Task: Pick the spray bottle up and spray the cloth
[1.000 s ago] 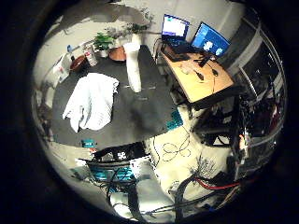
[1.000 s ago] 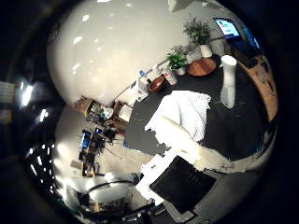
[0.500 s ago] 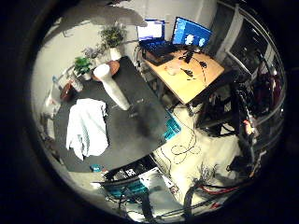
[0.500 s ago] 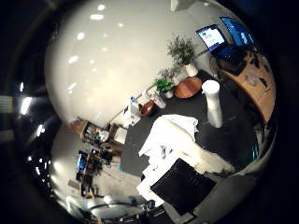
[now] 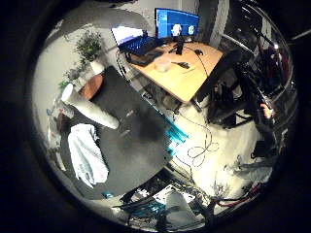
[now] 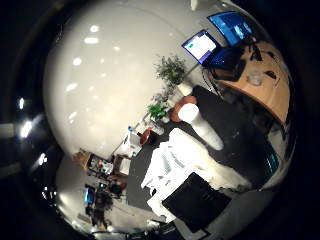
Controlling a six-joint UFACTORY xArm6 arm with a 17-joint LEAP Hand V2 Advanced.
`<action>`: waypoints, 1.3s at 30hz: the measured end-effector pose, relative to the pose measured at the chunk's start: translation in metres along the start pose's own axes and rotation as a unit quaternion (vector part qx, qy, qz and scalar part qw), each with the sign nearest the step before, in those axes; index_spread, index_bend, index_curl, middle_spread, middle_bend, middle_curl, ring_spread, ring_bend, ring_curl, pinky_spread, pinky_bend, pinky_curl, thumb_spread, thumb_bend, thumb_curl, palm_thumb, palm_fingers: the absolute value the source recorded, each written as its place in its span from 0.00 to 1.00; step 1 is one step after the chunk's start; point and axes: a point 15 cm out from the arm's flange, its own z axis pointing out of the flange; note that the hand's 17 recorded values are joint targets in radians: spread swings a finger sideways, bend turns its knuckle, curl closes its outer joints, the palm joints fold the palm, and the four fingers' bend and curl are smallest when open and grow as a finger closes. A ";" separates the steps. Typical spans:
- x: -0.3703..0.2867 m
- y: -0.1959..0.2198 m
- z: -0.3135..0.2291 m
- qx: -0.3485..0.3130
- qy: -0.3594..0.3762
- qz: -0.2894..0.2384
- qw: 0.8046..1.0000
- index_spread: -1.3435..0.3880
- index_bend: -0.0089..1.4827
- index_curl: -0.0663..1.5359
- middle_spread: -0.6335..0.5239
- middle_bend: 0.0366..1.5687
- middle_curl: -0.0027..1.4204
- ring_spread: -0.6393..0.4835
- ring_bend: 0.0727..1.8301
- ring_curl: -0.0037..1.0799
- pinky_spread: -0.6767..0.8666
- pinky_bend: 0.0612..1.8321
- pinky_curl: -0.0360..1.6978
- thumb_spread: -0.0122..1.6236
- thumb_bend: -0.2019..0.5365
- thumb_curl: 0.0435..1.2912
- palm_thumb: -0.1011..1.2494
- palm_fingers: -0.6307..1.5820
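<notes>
We see the white spray bottle [image 5: 92, 109] upright near the dark table [image 5: 141, 145] edge, cloth [image 5: 86, 154] just beside it. Bare tabletop on the desk [image 5: 194, 73] side. Can't tell the hand's [image 6: 200, 202] finger state.

No readable text anywhere

Nothing legible can be made out: the one lit monitor [image 5: 177, 23] and the laptop screen [image 5: 125, 35] on the wooden desk [image 5: 187, 73] only show blue and white blobs, way too small to be read. No label or print can be picked out on the white spray bottle [image 5: 90, 108] or on the cloth [image 5: 86, 154] lying on the dark tabletop [image 5: 138, 145]. The small clutter near the plants [image 6: 170, 70] is too tiny for any signs or numbers to be told.
</notes>
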 end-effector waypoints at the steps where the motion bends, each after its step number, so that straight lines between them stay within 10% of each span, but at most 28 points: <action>1: 0.005 0.003 0.007 -0.005 0.001 0.003 1.000 0.65 0.12 0.24 0.68 0.10 0.22 0.83 0.24 0.15 0.85 0.57 0.04 0.62 0.24 0.34 0.52 0.42; 20: -0.010 -0.008 0.088 0.018 -0.132 0.028 0.991 0.73 0.11 0.21 0.75 0.12 0.24 0.86 0.27 0.18 0.84 0.64 0.07 0.66 0.23 0.22 0.21 0.34; 39: 0.005 -0.002 0.146 0.076 -0.216 0.063 0.971 0.75 0.11 0.21 0.77 0.12 0.24 0.88 0.25 0.19 0.84 0.62 0.08 0.68 0.24 0.20 0.19 0.32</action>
